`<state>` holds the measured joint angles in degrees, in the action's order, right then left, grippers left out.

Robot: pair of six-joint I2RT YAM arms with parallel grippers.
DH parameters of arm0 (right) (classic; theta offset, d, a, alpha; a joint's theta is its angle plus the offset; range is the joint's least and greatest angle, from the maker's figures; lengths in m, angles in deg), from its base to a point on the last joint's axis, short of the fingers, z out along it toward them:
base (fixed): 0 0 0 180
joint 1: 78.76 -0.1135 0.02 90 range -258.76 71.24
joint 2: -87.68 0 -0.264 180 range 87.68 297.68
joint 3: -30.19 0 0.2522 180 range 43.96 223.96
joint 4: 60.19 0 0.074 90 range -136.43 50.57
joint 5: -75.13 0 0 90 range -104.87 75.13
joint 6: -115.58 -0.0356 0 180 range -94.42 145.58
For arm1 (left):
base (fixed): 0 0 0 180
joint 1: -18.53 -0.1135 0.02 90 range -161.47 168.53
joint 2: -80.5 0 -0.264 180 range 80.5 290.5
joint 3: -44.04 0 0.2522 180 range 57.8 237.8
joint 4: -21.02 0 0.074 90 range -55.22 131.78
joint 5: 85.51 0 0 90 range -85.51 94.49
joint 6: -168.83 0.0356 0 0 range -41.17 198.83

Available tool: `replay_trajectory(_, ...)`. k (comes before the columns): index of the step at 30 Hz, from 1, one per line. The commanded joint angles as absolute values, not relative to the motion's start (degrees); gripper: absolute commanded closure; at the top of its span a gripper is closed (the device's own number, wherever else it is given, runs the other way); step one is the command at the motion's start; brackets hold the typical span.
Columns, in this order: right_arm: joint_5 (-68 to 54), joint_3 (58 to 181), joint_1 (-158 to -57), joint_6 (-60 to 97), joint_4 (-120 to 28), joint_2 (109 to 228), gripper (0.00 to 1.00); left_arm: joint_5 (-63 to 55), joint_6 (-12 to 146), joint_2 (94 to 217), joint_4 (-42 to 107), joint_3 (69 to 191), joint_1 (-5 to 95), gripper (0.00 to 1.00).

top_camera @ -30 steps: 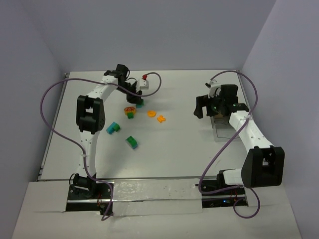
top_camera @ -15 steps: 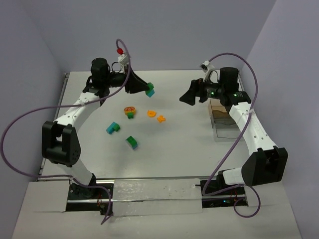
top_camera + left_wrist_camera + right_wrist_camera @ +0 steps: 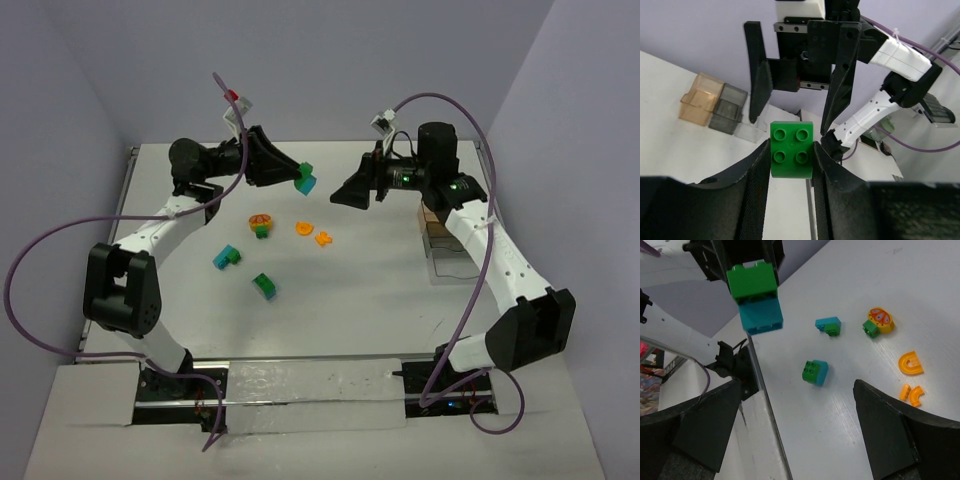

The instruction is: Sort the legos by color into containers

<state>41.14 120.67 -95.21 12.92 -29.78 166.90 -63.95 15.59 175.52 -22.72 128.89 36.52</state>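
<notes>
Left hand [image 3: 296, 177] pinches a green-on-teal lego stack [image 3: 305, 182] in the air above the far middle of the worktop [image 3: 350, 300]. Its long axis follows the fingers: teal end points right toward the wide-spread right hand [image 3: 348, 190], and green studs face back.

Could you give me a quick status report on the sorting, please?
Left gripper shut on green-teal brick, held aloft. Right gripper open, facing it. Nothing between them. Other bricks loose on table.
</notes>
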Motion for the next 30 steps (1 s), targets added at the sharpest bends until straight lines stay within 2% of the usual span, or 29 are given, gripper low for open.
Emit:
replay_trajectory(1,42.5,125.0,-97.2,10.5,-32.5,169.5,0.0,-65.3,8.8,176.4,-31.1,128.7,38.3,1.0)
replay_trajectory(11,43.9,126.3,-100.7,11.7,-31.6,170.4,0.0,-66.4,8.7,178.2,-31.3,128.3,39.3,1.0)
replay_trajectory(17,44.5,126.2,-101.6,12.3,-31.2,170.6,0.05,-66.8,7.1,179.7,-33.3,127.9,39.6,1.0)
replay_trajectory(19,44.3,126.0,-101.7,12.0,-31.6,170.6,0.12,-67.0,6.0,180.3,-35.0,127.9,39.6,1.0)
replay_trajectory(24,43.8,126.3,-101.8,11.8,-31.8,171.3,0.37,-67.1,5.2,180.9,-35.6,127.8,39.7,1.0)
replay_trajectory(30,43.7,127.2,-101.9,11.8,-31.7,172.8,0.48,-67.5,4.2,181.3,-36.6,127.6,39.9,1.0)
